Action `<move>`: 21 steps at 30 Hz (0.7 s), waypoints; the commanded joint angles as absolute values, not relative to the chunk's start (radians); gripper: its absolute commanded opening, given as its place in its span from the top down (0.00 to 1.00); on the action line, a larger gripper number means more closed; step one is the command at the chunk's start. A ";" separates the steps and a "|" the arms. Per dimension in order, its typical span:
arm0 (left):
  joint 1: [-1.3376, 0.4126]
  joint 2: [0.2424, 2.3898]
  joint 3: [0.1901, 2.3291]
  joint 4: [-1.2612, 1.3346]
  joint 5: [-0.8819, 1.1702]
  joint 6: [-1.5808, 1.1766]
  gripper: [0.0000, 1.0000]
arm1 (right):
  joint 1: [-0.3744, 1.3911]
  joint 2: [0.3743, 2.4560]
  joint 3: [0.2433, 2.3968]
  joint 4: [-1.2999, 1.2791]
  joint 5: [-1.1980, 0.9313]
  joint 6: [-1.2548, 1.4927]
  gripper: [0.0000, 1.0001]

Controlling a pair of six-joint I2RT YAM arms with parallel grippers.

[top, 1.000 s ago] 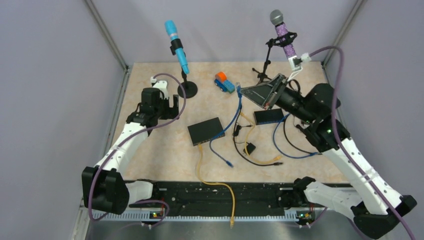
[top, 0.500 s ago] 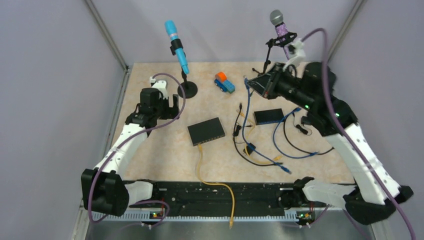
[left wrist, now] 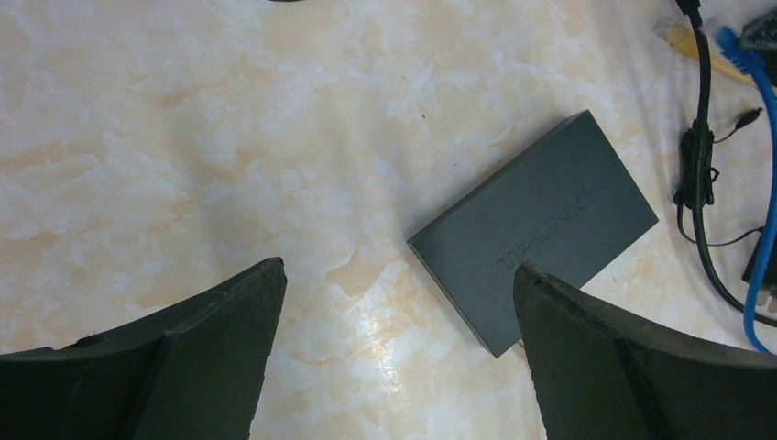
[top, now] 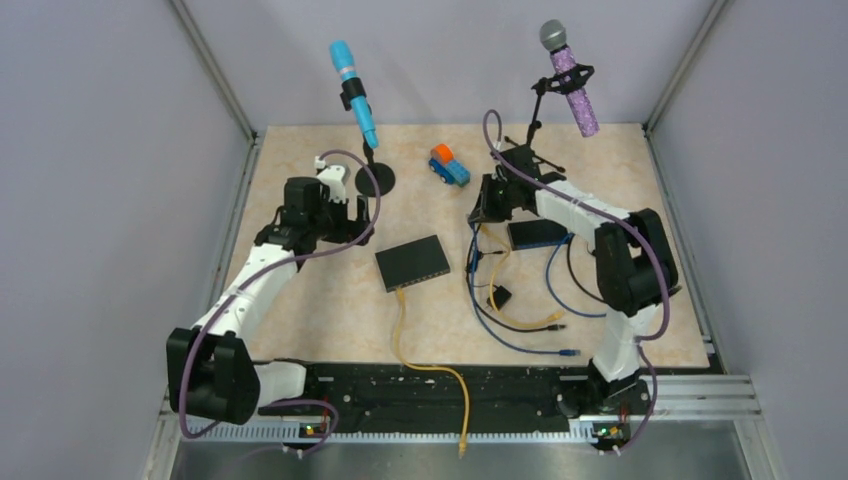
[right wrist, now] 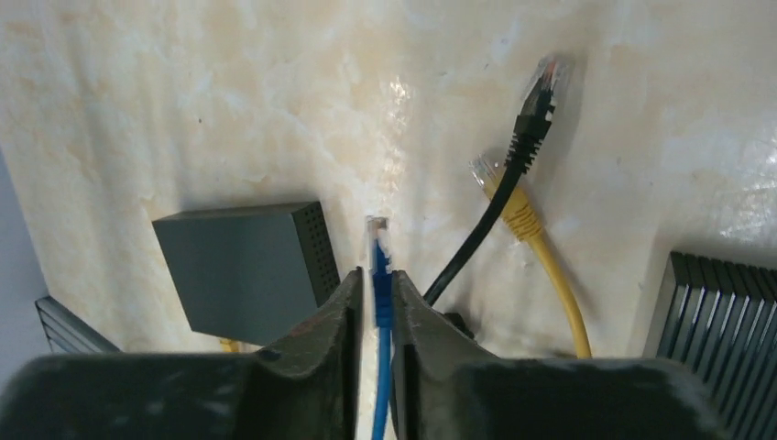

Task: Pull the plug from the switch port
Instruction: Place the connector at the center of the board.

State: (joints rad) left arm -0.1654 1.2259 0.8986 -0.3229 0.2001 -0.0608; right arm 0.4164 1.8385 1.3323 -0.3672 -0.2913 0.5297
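Now that the blue plug (right wrist: 377, 240), just let go by the opening right gripper (right wrist: 377, 280), is lowered toward the tabletop (right wrist: 229, 92), unplugging is judged done.

dark switch (left wrist: 536, 229), TP-LINK embossed faintly on its top

The clear plug (right wrist: 377, 231) on the blue cable (right wrist: 379, 403) stands free above the tabletop (right wrist: 229, 92), just let go by the right tool (right wrist: 377, 277), beside the flat dark grey switch (right wrist: 240, 268).
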 commanded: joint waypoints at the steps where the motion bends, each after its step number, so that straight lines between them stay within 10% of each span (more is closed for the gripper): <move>1: -0.161 1.277 0.967 -0.367 0.274 -0.010 0.01 | 0.413 1.862 1.479 -0.305 -0.294 0.497 0.77; 6: -0.161 1.342 0.996 -0.405 0.274 -0.009 0.01 | 0.420 1.742 1.450 -0.300 -0.317 0.497 0.51; 21: -0.169 1.580 1.099 -0.483 0.384 -0.085 0.08 | 0.803 1.532 0.877 0.264 -0.333 0.910 0.56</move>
